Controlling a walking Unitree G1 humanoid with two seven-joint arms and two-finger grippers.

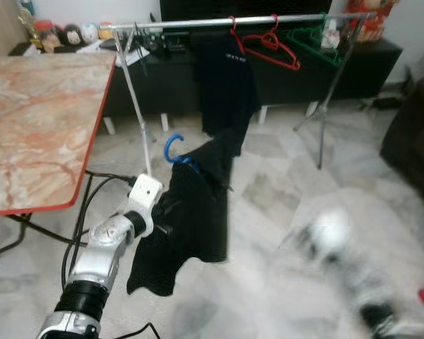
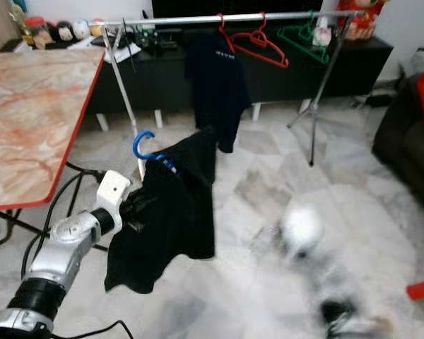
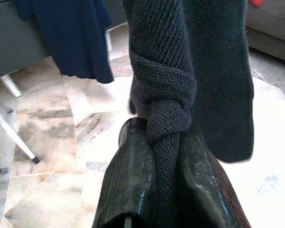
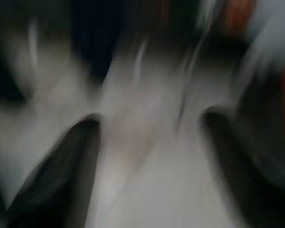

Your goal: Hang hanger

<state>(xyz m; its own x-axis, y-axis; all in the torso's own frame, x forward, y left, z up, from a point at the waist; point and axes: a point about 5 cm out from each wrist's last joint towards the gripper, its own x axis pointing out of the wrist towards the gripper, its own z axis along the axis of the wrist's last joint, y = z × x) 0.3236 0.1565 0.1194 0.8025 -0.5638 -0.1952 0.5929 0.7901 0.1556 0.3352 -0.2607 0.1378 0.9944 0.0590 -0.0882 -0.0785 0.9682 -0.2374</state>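
Note:
A black knit garment (image 1: 191, 212) hangs on a blue hanger whose hook (image 1: 173, 148) sticks up above it, low over the floor in front of the rack. My left gripper (image 3: 164, 142) is shut on a twisted fold of this knit at the garment's left side. The silver clothes rail (image 1: 233, 21) runs across the back and carries a navy shirt (image 1: 226, 85), red hangers (image 1: 268, 46) and a green hanger (image 1: 314, 42). My right arm (image 1: 332, 236) is a motion blur at the lower right. Its gripper (image 4: 149, 123) is open with nothing between the fingers.
A marble-patterned table with a red edge (image 1: 35, 120) stands at the left, with dark metal legs beneath it. The rack's legs (image 1: 138, 113) slant down to the tiles. A long black cabinet (image 1: 360, 70) lines the back wall. A dark sofa (image 1: 410, 134) is at the right.

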